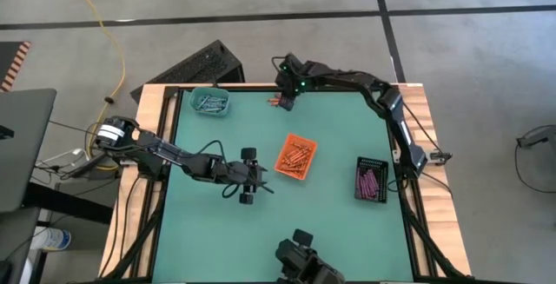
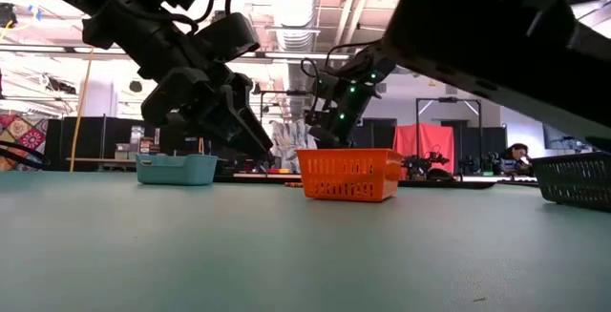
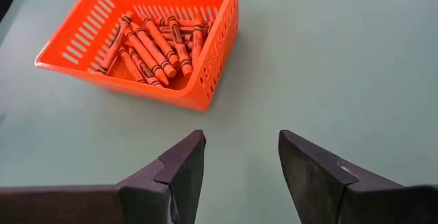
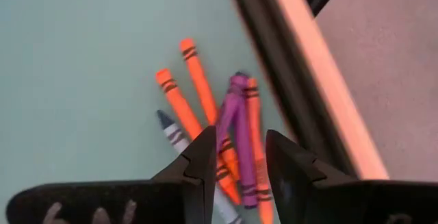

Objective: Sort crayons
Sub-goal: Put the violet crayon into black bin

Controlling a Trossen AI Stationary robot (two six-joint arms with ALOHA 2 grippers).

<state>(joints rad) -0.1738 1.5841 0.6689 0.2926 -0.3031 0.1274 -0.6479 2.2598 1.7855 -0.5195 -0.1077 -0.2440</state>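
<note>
Fingers on the right gripper (image 4: 236, 172) stand partly spread over loose crayons (image 4: 205, 114) at the table's (image 1: 217, 223) far edge, a purple one between them, not pinched. Left gripper (image 3: 239, 172), jaws part open and empty, hovers mid-table just beside the orange basket (image 3: 205, 80) of orange crayons. Teal tray (image 1: 209, 102) at the far-left corner holds blue-grey ones; black basket (image 1: 372, 180) by the right edge holds purple.

Loose crayons (image 4: 205, 107) seemingly against table's (image 1: 261, 232) far edge
</note>
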